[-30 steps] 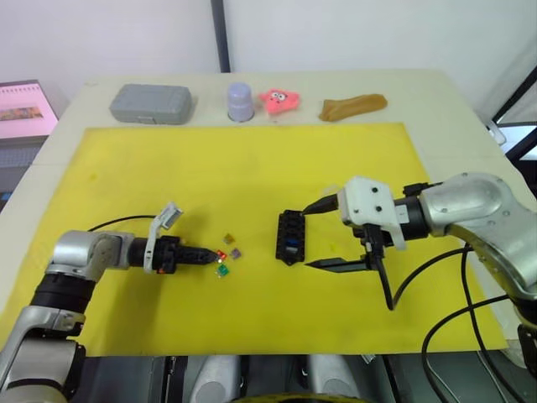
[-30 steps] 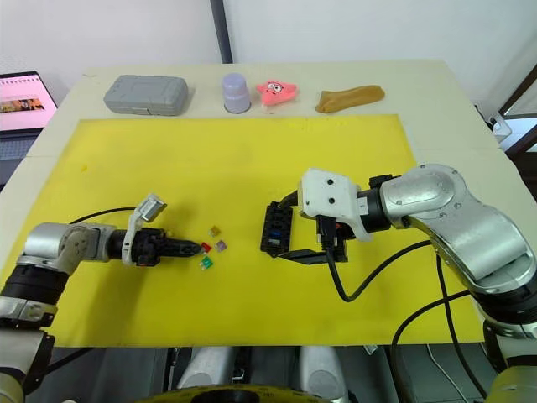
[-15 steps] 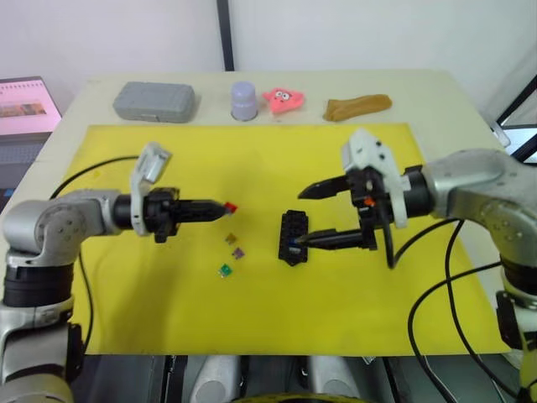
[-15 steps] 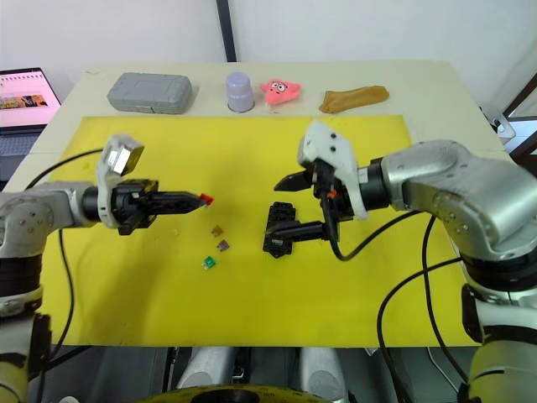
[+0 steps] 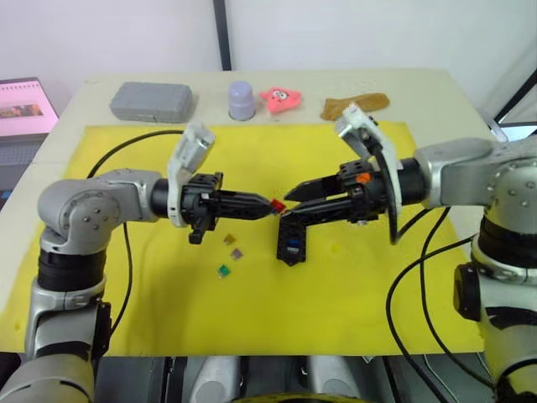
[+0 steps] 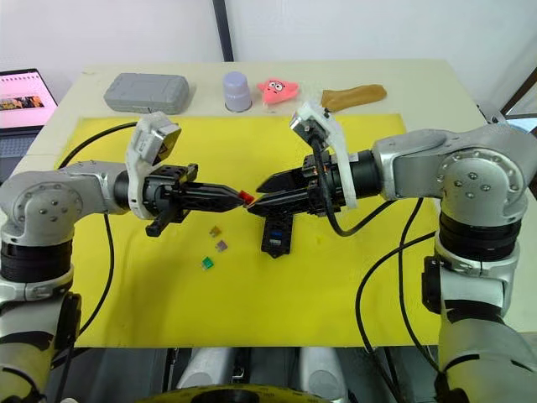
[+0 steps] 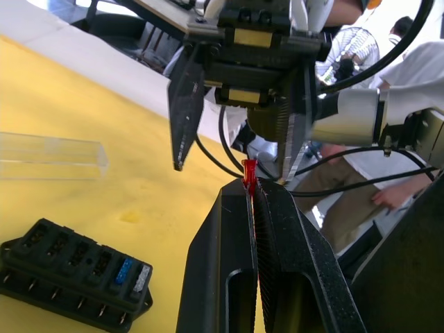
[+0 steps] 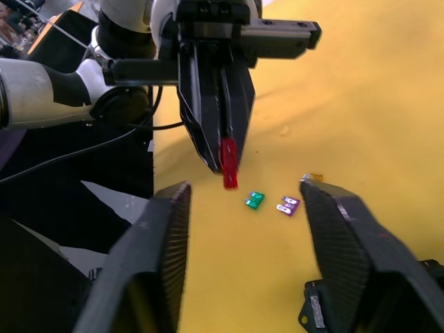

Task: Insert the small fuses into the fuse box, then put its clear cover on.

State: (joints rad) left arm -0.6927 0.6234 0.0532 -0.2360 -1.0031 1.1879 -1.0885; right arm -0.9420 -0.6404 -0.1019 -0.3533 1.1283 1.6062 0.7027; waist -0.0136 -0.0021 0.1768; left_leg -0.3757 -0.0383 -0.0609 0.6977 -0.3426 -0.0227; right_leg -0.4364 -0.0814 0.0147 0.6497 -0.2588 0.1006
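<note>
Your left gripper (image 5: 273, 205) and right gripper (image 5: 289, 200) meet tip to tip above the fuse box (image 5: 291, 238). Three loose fuses (image 5: 232, 251) lie on the mat (image 5: 126, 277) below the left gripper.

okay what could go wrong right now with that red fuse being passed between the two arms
The left pincer grips the red fuse only by its tip, so it could slip and drop onto the yellow mat during transfer. The open right pincer faces it closely, so the fingertips might collide. Three loose fuses lie below.
</note>
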